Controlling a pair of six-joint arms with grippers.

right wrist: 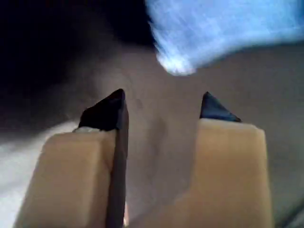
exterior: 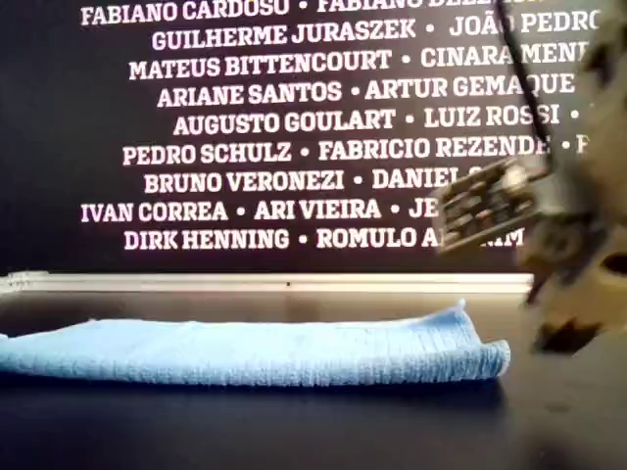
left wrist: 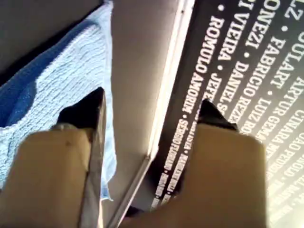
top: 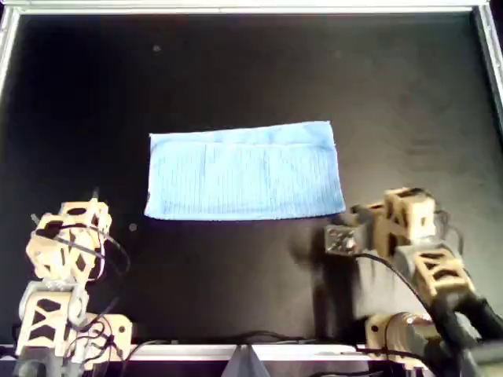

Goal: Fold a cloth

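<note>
We see the cloth (top: 245,171) lying folded at the overhead view's center on the counter (top: 236,71). Both grippers, left (left wrist: 149,111) at 8 o'clock, right (right wrist: 164,107) at 4, are spread, empty. Soft and limp; we'd pinch corners.

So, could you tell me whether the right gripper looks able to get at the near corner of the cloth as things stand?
Probably yes: the right gripper is open and empty, the cloth corner lies just ahead, with only bare table between them.
</note>
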